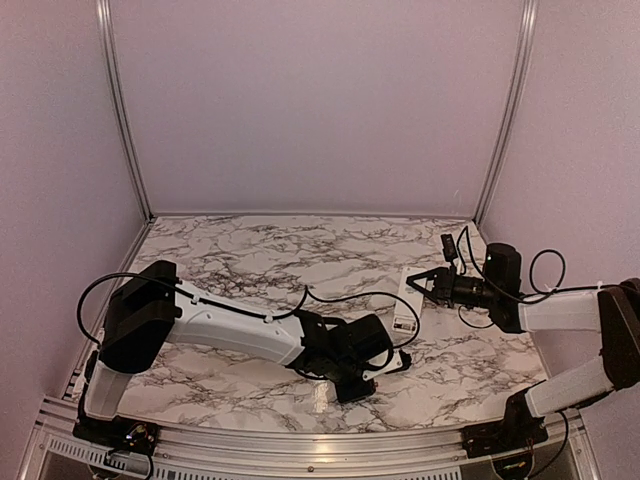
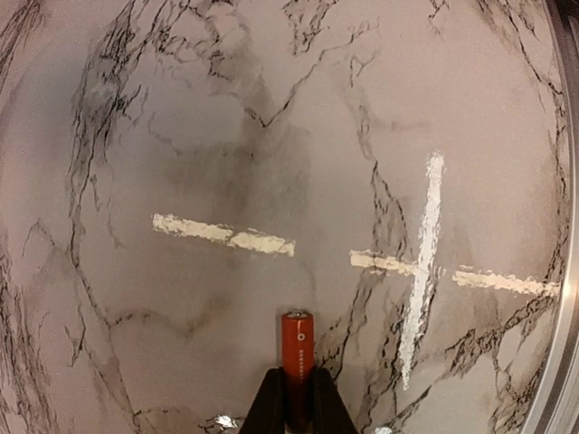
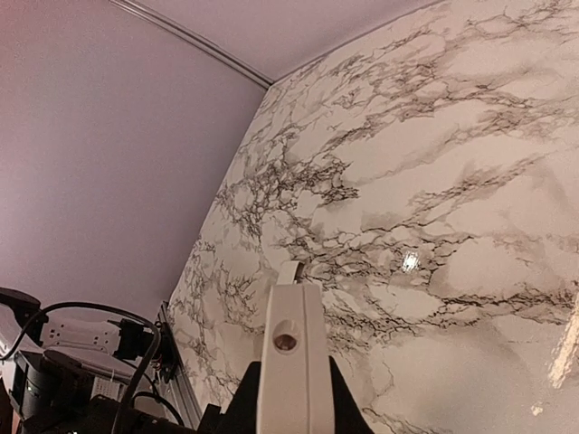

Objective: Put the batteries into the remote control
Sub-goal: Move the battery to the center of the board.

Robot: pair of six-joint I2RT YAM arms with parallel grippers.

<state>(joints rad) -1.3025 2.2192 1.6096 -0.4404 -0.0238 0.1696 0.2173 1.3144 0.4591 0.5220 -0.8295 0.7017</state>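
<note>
An orange-red battery (image 2: pixel 297 348) stands out from between the fingers of my left gripper (image 2: pixel 297 402), which is shut on it just above the marble table. From above, the left gripper (image 1: pixel 356 388) points down near the table's front centre, and the battery is hidden under it. The white remote control (image 3: pixel 289 362) is clamped on its broad faces by my right gripper (image 3: pixel 289 407), with a small round hole in the face towards the camera. In the top view the remote control (image 1: pixel 407 308) shows as a white rectangle with a label, at the tip of the right gripper (image 1: pixel 418 286), right of centre.
Pale strips (image 2: pixel 226 235) and a cross of glare mark the marble table (image 1: pixel 250 250) ahead of the left gripper. A metal rail (image 1: pixel 300 445) runs along the near edge. Pink walls enclose the table. The left arm's cables (image 3: pixel 99 312) show low in the right wrist view.
</note>
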